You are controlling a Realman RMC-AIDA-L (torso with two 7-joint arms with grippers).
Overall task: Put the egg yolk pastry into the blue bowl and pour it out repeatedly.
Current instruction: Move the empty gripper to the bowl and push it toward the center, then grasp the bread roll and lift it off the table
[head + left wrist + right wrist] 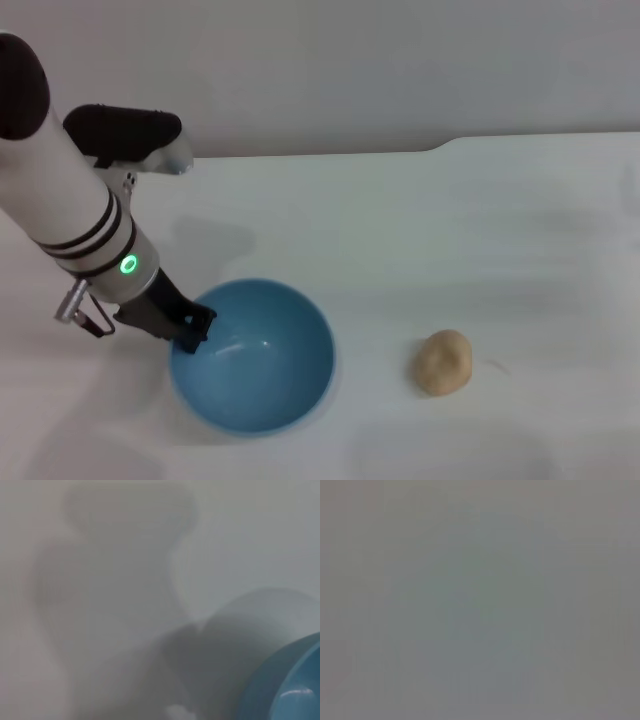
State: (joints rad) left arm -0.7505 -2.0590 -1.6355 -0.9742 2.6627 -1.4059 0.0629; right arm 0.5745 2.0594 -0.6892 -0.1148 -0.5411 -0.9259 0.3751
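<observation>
The blue bowl [255, 358] stands upright and empty on the white table, left of centre. Its rim also shows in the left wrist view as a blue edge [292, 682]. My left gripper [192, 332] reaches down from the left, and its dark fingers [200, 318] clamp the bowl's left rim. The egg yolk pastry [443, 362], a small tan dough ball, lies on the table to the right of the bowl, well apart from it. My right gripper is out of view; the right wrist view is a blank grey field.
The white table [420, 230] stretches behind and to the right of the bowl, and its far edge meets a pale wall. The left arm's white forearm [70, 200] slants over the table's left side.
</observation>
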